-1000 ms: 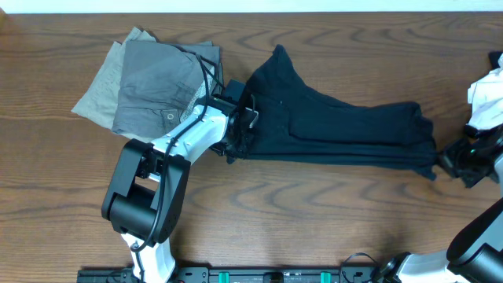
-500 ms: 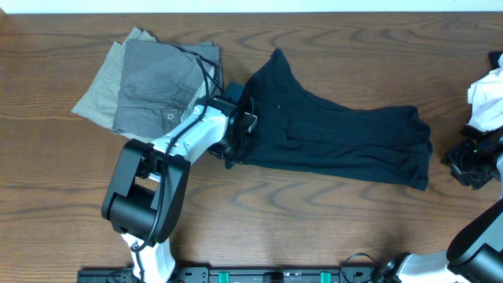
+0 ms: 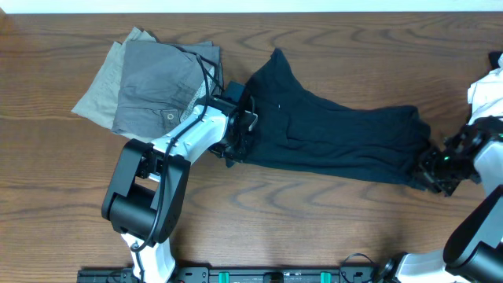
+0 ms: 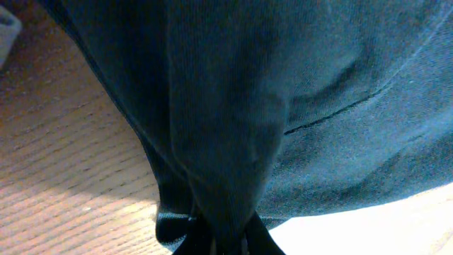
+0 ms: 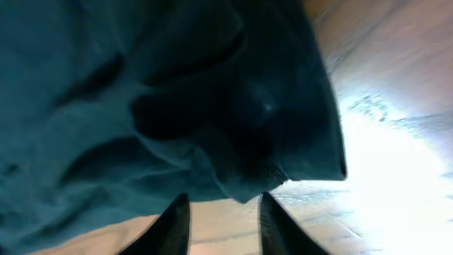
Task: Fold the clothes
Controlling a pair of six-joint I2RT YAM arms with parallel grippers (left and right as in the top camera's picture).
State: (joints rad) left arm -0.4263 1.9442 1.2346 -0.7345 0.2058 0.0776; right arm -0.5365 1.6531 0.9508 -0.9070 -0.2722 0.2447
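Note:
The long black trousers [image 3: 338, 137] lie across the middle of the table, waist end at the left and leg end at the right. My left gripper [image 3: 239, 141] is shut on a bunched fold of the black trousers [image 4: 226, 142] at the waist end, with the cloth pinched between its fingers [image 4: 244, 241]. My right gripper [image 3: 425, 170] stands open at the leg end. In the right wrist view its fingertips [image 5: 173, 223] straddle bare table, and the hem of the black trousers [image 5: 241, 188] hangs just ahead of them.
A folded grey piece [image 3: 161, 82] with a button lies on a khaki piece [image 3: 96, 93] at the back left, beside my left arm. Something white [image 3: 487, 98] sits at the far right edge. Black cables [image 3: 208, 79] run along the left arm.
My right gripper let go of the trousers' leg end, which drew back leftwards and slackened. The gripper then came back left to the hem, open. The left gripper kept its hold.

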